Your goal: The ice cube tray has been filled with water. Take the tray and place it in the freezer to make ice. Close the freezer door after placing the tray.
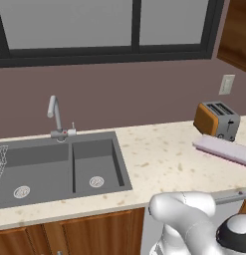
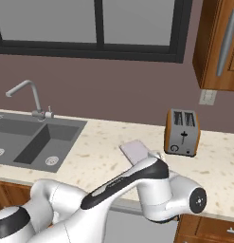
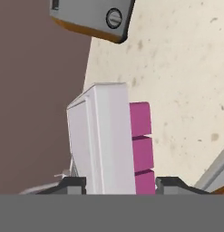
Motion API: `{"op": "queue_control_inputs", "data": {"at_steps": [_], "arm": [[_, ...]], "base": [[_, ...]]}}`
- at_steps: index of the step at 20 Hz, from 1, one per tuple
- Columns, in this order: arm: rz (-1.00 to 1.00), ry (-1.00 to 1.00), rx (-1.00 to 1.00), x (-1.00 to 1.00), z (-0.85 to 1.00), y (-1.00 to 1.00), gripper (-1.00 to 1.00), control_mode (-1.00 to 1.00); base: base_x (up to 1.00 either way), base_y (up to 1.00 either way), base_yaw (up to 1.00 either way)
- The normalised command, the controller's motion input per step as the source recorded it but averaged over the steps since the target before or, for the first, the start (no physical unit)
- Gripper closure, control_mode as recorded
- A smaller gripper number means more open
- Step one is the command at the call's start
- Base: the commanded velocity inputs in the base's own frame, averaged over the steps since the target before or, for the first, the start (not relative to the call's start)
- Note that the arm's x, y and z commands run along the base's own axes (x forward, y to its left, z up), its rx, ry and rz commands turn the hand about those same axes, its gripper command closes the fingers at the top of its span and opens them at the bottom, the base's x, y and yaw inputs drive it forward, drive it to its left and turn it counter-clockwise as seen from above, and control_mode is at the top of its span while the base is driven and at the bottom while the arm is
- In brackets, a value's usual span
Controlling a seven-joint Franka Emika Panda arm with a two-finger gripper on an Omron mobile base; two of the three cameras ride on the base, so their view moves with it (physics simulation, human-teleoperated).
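Observation:
The ice cube tray point(image 1: 223, 148), pale lavender-white with a pinkish-purple edge, is held up above the speckled counter in front of the orange-and-grey toaster. Its far end point(image 2: 135, 151) pokes out from behind my arm in the right base view. The hand view looks along the tray point(image 3: 109, 140), white top face to the left, pink cells to the right. My gripper point(image 3: 121, 183) is closed on the tray, its two dark fingertips point(image 3: 73, 183) on either side of the tray's near end. The freezer is out of view.
The toaster point(image 2: 183, 132) stands just behind the tray by the wall. A grey double sink point(image 1: 60, 167) with a tap lies to the left. A wooden wall cabinet point(image 2: 218, 45) hangs above right. My arm's elbow point(image 2: 154, 178) reaches over the counter's front edge.

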Motion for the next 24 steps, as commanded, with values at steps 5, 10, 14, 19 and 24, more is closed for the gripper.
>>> {"op": "queue_control_inputs", "data": {"at_steps": [5,10,14,19,24], "arm": [[0.00,-0.21,0.00,-0.04,0.50,0.48,1.00,-1.00],[0.00,-0.14,0.00,-0.10,0.51,0.43,1.00,-1.00],[0.00,-0.01,0.00,-0.05,0.42,0.41,1.00,-1.00],[0.04,0.00,0.00,-0.03,0.38,0.46,1.00,-1.00],[0.10,0.00,0.00,0.00,0.22,0.47,1.00,-1.00]], "base": [[0.00,0.00,0.00],[0.00,0.00,0.00],[0.00,0.00,0.00],[0.00,0.00,0.00],[0.00,0.00,0.00]]}}
